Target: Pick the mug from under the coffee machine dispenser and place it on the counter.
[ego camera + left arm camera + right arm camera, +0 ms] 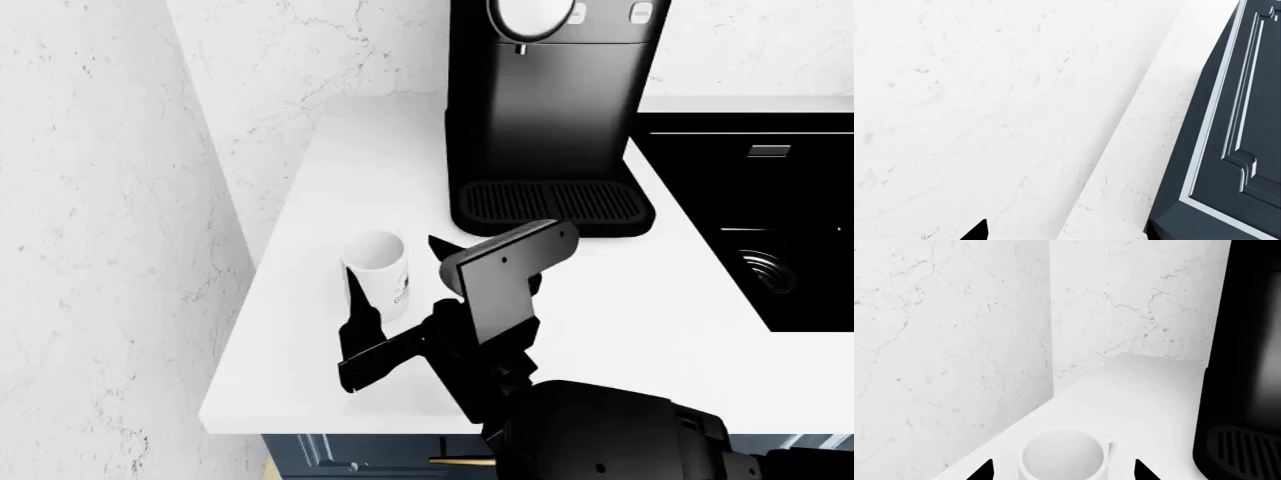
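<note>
The mug (378, 266) bears a small, unreadable logo.

White marbled wall (120, 200) meeting in a corner, black sink (781, 240) at right, blue panelled cabinet (1234, 150).

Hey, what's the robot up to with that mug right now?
The mug is already off the coffee machine's drip tray and stands upright on the counter, to the left of the machine. The right gripper sits around it, one fingertip on each side, jaws spread wide. Whether the fingers touch the mug can't be told. The left gripper is off elsewhere, its camera facing a marbled wall and a dark cabinet door.
</note>
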Robot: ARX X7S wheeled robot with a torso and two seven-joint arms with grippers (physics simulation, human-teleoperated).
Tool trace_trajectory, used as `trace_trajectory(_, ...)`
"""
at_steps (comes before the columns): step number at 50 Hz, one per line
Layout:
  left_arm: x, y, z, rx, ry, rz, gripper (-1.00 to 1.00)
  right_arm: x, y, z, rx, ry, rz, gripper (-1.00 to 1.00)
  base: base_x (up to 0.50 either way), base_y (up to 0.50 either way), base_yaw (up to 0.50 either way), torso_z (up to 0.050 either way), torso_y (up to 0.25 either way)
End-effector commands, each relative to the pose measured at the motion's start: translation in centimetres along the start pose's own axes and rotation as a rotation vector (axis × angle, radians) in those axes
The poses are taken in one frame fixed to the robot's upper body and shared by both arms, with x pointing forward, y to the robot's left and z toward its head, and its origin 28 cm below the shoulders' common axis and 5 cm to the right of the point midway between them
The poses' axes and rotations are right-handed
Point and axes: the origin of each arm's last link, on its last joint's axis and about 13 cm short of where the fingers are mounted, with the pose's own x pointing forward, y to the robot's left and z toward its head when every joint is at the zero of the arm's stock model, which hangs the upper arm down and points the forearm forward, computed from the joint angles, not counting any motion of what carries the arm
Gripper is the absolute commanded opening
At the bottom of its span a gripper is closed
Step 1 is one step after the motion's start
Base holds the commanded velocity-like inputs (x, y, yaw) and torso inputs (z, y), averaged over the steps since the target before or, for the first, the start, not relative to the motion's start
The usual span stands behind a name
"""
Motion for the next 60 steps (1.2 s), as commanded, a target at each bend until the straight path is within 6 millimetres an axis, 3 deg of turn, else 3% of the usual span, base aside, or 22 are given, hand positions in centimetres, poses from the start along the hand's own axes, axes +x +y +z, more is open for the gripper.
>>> trace_trajectory(1,0.0,0.0,0.0,0.0,-0.002,0.0,1.0,-0.8,-0.1,1.5,0.028,-0.058,0.01,1.0,0.0,0.0,0.0,0.0,0.0)
trace_trajectory(34,-0.1,-0.1,0.1,0.002,0.0,-0.005,1.0,-6.3,1.4,5.6,0.011,-0.318,0.007,1.0,0.0,0.0,0.0,0.0,0.0)
trace_trajectory(60,-0.1,-0.4,0.4,0.001,-0.004,-0.021,1.0,-9.0,1.6,6.7,-0.018,-0.473,-0.122,1.0,0.0,0.0,0.0,0.0,0.0)
